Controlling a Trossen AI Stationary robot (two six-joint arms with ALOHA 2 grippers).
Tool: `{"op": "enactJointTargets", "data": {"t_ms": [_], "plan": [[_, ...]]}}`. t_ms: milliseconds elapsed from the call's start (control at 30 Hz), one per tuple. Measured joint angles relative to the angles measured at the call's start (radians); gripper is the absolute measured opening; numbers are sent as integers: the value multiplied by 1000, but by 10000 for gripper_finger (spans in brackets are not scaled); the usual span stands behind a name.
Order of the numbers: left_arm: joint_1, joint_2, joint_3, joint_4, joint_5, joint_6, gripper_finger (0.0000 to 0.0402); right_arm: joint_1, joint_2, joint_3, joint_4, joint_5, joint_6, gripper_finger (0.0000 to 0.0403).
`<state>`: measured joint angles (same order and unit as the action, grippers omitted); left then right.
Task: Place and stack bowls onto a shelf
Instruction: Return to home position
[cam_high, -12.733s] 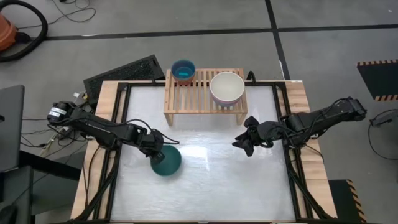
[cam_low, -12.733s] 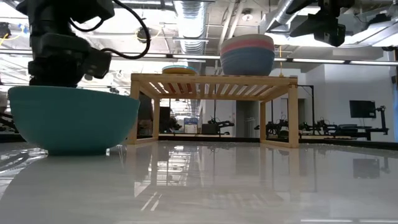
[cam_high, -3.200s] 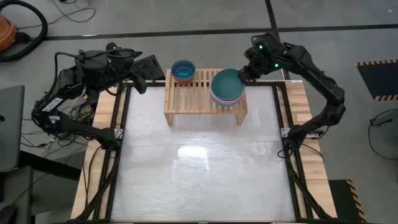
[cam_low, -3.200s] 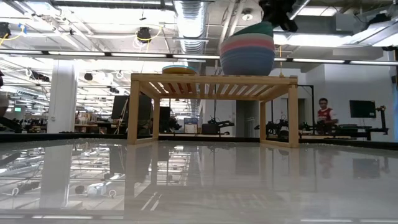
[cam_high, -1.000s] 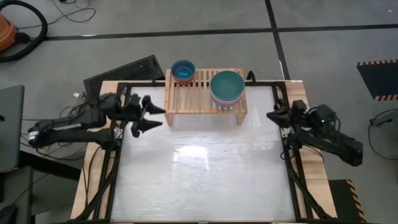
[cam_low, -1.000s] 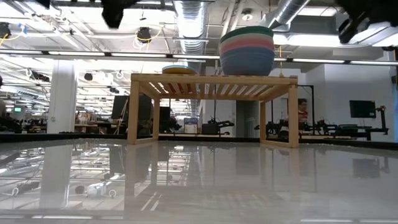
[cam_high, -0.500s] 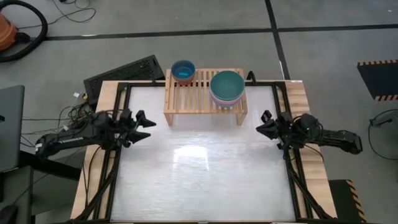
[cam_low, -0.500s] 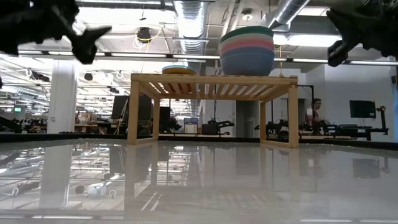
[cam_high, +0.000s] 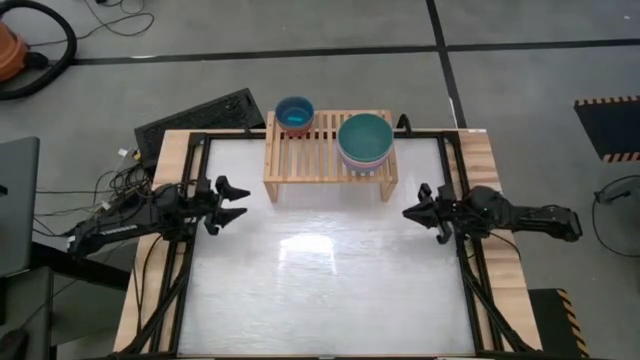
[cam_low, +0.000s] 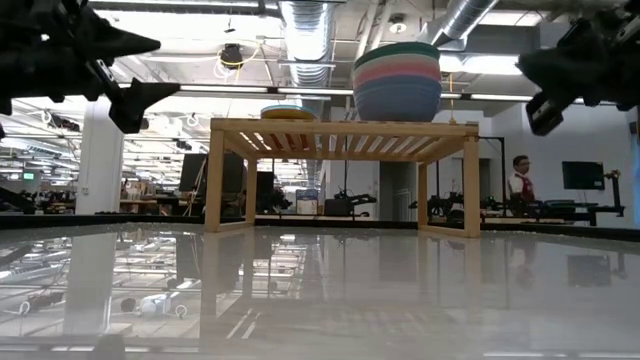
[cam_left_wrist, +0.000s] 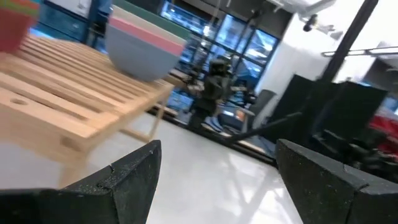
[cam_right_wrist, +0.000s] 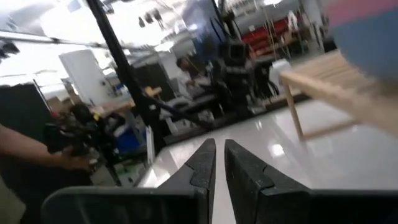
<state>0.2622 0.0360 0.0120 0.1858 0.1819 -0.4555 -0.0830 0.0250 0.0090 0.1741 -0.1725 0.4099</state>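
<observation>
The light-wood shelf (cam_high: 325, 150) stands at the table's far edge. On its right part sits a stack of larger bowls (cam_high: 365, 140), dark teal on top; in the low view the stack (cam_low: 397, 80) shows teal, pink and slate blue layers. A smaller stack with a blue bowl on top (cam_high: 295, 113) rests on the shelf's far left corner. My left gripper (cam_high: 243, 203) hovers open at the table's left side, pointing right, with nothing between its fingers (cam_left_wrist: 134, 177). My right gripper (cam_high: 407, 213) hovers shut at the table's right side, pointing left, and holds nothing.
The white glossy tabletop (cam_high: 320, 270) lies between the two grippers and in front of the shelf. A dark frame (cam_high: 195, 250) borders the table. A black keyboard-like slab (cam_high: 200, 118) lies off the far left corner. A person (cam_low: 518, 185) stands in the room behind.
My left arm has come up, and both arms now hover over the table's sides. My right gripper has gone toward the table's right edge, closing. My left gripper has moved toward the table's left and far edges, opening. The dark teal bowl has gone from the tabletop onto the stack of larger bowls.
</observation>
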Motion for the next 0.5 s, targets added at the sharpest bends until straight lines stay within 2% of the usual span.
{"op": "enactJointTargets", "data": {"t_ms": [367, 500], "plan": [[0, 1, -1, -134, 3, 138, 300, 3, 0, 0, -104, 78, -65, 63], [0, 2, -1, -134, -47, 28, 300, 2, 0, 0, -128, 78, -63, 63]]}}
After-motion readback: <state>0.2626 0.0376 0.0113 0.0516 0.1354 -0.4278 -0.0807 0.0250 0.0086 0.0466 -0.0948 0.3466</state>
